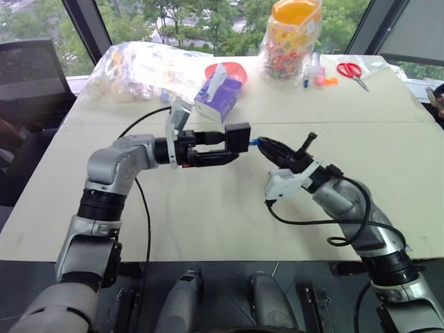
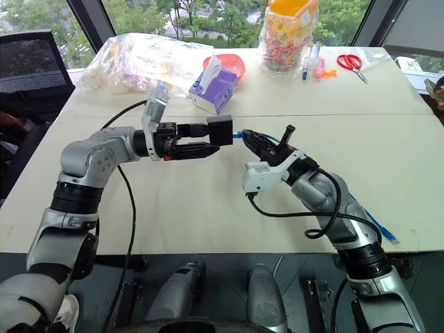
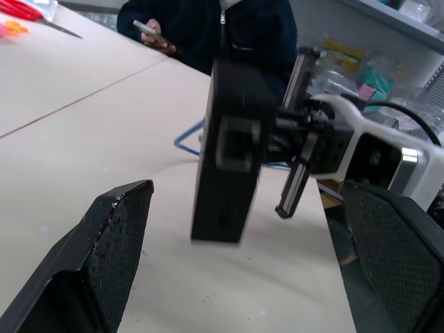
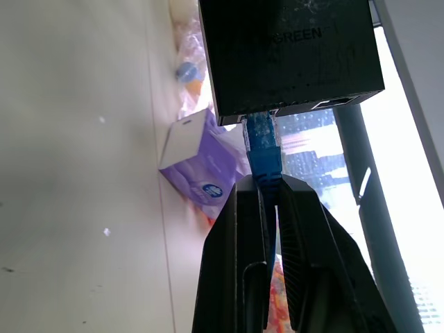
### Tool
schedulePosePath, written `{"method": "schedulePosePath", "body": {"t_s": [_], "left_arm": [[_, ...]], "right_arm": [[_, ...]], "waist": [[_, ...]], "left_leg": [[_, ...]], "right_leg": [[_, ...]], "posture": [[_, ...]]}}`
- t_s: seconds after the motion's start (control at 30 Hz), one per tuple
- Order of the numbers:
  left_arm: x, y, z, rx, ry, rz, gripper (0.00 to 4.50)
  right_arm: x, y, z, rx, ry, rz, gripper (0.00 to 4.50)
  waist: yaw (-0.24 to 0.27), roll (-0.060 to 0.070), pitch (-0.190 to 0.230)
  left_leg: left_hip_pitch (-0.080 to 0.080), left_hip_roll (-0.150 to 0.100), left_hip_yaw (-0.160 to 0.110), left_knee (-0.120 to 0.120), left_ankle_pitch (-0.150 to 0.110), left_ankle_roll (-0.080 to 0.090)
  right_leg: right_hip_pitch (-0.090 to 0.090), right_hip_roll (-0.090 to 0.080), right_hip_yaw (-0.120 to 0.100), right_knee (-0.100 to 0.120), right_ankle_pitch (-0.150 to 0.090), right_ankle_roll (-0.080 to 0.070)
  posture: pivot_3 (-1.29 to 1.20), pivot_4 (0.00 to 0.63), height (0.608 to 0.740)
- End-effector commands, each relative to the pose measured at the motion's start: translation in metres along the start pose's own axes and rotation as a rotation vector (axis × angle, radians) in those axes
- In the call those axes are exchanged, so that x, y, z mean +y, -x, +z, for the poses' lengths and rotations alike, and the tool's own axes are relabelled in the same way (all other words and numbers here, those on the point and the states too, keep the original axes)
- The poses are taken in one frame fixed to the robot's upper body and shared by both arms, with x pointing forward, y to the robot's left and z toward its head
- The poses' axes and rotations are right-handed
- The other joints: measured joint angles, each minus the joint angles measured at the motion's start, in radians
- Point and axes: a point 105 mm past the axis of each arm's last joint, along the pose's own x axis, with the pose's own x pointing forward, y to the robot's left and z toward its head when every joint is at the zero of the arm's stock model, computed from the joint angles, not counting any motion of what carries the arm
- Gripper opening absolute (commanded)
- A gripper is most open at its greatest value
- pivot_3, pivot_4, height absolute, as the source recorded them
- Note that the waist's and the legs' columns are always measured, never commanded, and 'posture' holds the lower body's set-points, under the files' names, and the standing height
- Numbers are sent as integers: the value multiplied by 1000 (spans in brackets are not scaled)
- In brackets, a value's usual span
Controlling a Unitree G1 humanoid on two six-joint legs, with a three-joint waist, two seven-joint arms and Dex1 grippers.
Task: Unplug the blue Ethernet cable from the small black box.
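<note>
While plug stays seated: my right gripper (image 4: pixel 267 208) pinches the blue Ethernet cable (image 4: pixel 262 149) at the small black box (image 2: pixel 220 130)
Left gripper (image 3: pixel 243 263): fingers spread wide around box
Risk: box slips free, dragged along

Lettering on the box and the tissue pack

The small black box (image 4: pixel 291 52) bears faint raised letters reading "GREEN", its start cut off by shadow. The purple tissue box (image 4: pixel 201 170) carries a round blue logo, too small to read.
</note>
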Motion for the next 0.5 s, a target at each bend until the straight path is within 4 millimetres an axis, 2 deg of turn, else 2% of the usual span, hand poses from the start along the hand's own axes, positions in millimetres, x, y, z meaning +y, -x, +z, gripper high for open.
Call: {"method": "schedulePosePath", "body": {"t_s": [0.03,0.13,0.17,0.27,0.47,0.5], "left_arm": [[-3,1,14,-35,-51,-13,4500],[-3,0,14,-41,-51,-19,4500],[-3,0,14,-42,-50,-20,4237],[-3,-1,11,-39,-51,-26,3234],[-1,-2,4,2,-74,-28,643],[0,-2,4,4,-75,-29,471]], "right_arm": [[-13,1,9,-43,19,-41,18],[-14,1,10,-49,18,-36,18],[-14,0,11,-51,17,-35,0],[-16,0,11,-54,17,-34,0],[-20,0,13,-64,17,-36,0],[-21,0,14,-65,17,-37,0]], "waist": [[0,0,0],[-1,0,0],[0,0,0],[0,0,0],[-2,0,0],[-1,0,0]], "left_leg": [[0,0,0,0,0,0],[0,0,0,0,0,0],[0,0,0,0,0,0],[0,0,0,0,0,0],[0,0,0,0,0,0],[0,0,0,0,0,0]], "right_leg": [[0,0,0,0,0,0],[0,0,0,0,0,0],[0,0,0,0,0,0],[0,0,0,0,0,0],[0,0,0,0,0,0],[0,0,0,0,0,0]], "posture": [[0,150,728],[0,150,728],[0,150,728],[0,150,728],[0,150,728],[0,150,728]]}}
